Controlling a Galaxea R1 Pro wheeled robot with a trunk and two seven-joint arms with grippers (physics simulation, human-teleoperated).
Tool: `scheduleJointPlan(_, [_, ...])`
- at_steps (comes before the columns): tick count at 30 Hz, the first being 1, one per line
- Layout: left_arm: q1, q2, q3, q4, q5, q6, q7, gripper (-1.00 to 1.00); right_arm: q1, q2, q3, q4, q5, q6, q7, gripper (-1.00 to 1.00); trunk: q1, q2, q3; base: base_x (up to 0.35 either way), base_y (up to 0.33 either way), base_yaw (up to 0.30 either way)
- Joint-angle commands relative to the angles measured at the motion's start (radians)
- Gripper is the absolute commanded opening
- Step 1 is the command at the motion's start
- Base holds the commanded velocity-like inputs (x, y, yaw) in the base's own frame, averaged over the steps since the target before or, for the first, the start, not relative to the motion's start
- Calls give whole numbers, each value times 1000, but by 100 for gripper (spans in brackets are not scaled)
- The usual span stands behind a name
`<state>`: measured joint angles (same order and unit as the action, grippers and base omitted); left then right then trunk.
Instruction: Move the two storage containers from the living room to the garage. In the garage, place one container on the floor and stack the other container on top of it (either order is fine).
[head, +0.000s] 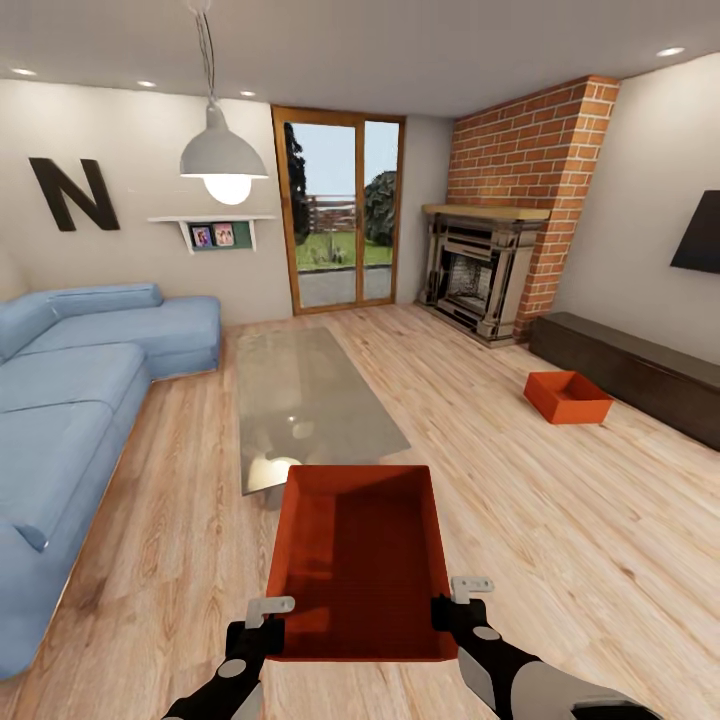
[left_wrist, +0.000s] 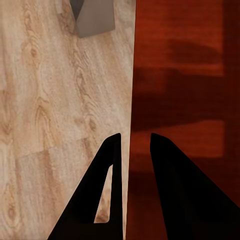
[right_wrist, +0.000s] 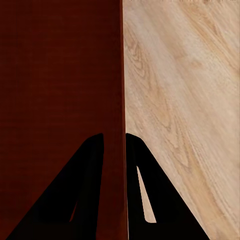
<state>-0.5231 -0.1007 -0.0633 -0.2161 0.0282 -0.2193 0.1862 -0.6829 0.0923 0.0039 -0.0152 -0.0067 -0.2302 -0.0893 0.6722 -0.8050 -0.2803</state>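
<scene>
The left gripper (head: 268, 612) and the right gripper (head: 458, 596) each pinch a side wall of the near storage container (head: 358, 560) and hold it up over the wood floor (head: 560, 500), fingers shut on its thin walls. The other storage container (head: 567, 396) sits on the floor near the fireplace (head: 478, 272).
</scene>
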Motion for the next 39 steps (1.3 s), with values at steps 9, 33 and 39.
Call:
scheduleJointPlan(9, [-1,-1,10,-3,-5,-52,22,-100,0,0,-22,5,-22,-6,-9,-100,0,-1,-1,0,0,0])
scheduleJointPlan(33, [-1,-2,10,-3,-5,-52,22,-100,0,1,-24,5,-25,-6,-10,-100,0,-1,19,0,0,0])
scheduleJointPlan(39, [-1,-1,10,-3,-5,-52,22,-100,0,1,-24,5,-25,-6,-10,-100,0,-1,29,0,0,0])
